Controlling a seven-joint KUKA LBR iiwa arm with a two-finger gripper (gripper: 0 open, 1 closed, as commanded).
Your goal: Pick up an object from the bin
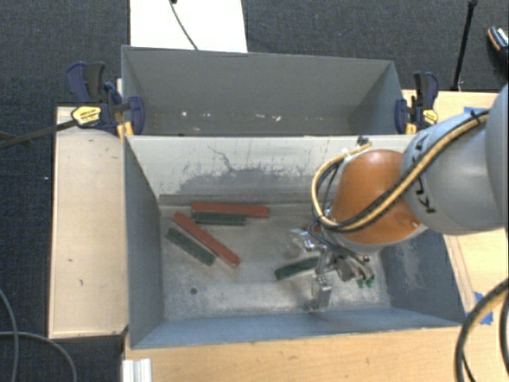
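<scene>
My gripper (320,289) hangs low over the bin floor at the front right, under the orange wrist cover. A short dark green stick (293,270) lies flat just to its left, its right end running in under the gripper. A small green bit (366,280) shows at the gripper's right side. Whether anything is held is hidden.
On the left half of the floor lie a red-brown bar (231,210) with a dark green bar (219,220) along it, and a slanted red-brown bar (208,241) beside a slanted dark green one (189,246). The bin's front wall is close below the gripper.
</scene>
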